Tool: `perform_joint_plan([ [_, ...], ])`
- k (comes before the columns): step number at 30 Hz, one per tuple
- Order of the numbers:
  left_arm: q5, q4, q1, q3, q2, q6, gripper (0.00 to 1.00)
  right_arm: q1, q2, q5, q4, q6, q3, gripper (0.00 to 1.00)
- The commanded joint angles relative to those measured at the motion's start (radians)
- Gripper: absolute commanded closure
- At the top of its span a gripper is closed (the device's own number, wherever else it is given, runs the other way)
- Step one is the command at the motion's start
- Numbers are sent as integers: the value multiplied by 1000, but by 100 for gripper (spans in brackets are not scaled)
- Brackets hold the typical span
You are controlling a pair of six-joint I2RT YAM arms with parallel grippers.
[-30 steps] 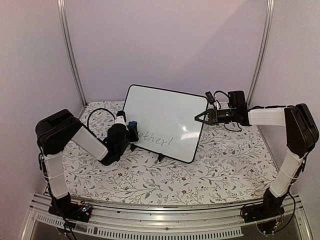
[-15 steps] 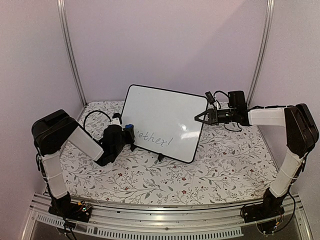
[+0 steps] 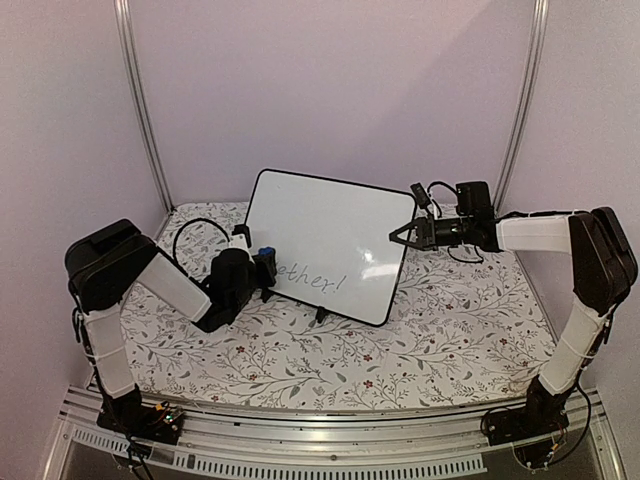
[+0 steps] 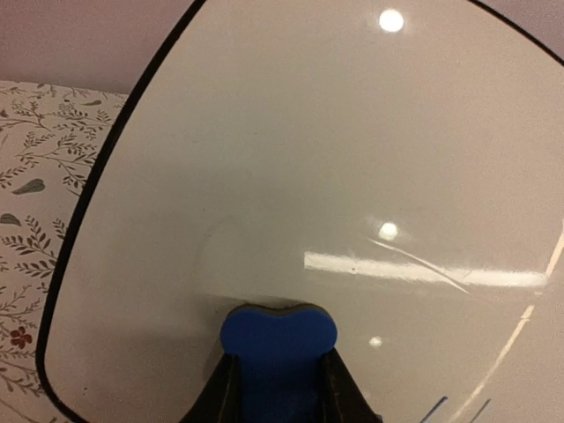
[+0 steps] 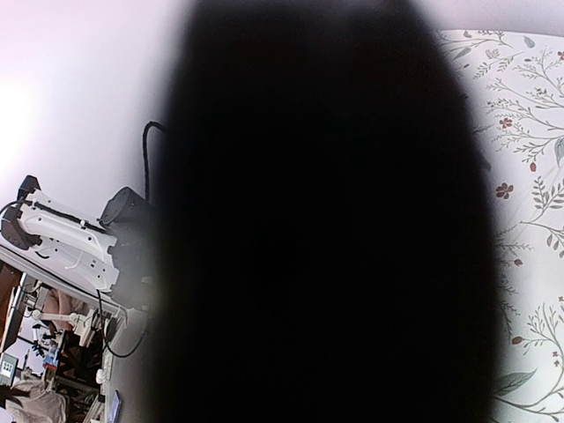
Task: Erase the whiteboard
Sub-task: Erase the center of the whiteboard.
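Blue eraser (image 4: 278,339), clamped in the closed left gripper (image 4: 278,372), presses the lower left of the whiteboard (image 3: 330,225) standing mid-table, beside the grey writing (image 3: 312,278), while the tight-shut right gripper (image 3: 400,236) apparently pinches its right edge, steadying it.

There is one whiteboard (image 3: 330,235), one eraser (image 4: 278,335), one bench (image 3: 450,330). End effectors are two: left end effector (image 3: 264,260) and right end effector (image 3: 397,236).

Right wrist view blocked, whiteboard (image 4: 352,176) cropped
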Motion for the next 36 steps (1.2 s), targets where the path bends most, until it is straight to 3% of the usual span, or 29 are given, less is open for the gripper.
perform_joint_plan([
  [1, 109, -80, -57, -2, 51, -9, 100, 39, 26, -65, -143, -36, -15, 100],
  [13, -67, -240, 29, -42, 46, -53, 100, 39, 21, -64, -145, -35, -15, 100],
  [21, -111, -298, 55, -23, 37, -38, 100, 39, 16, -62, -149, -36, -16, 100],
  [28, -58, -260, 39, -9, 32, -6, 100, 39, 15, -62, -149, -36, -18, 100],
  [36, 8, -234, -72, 37, 48, 54, 100, 39, 14, -61, -151, -38, -15, 100],
])
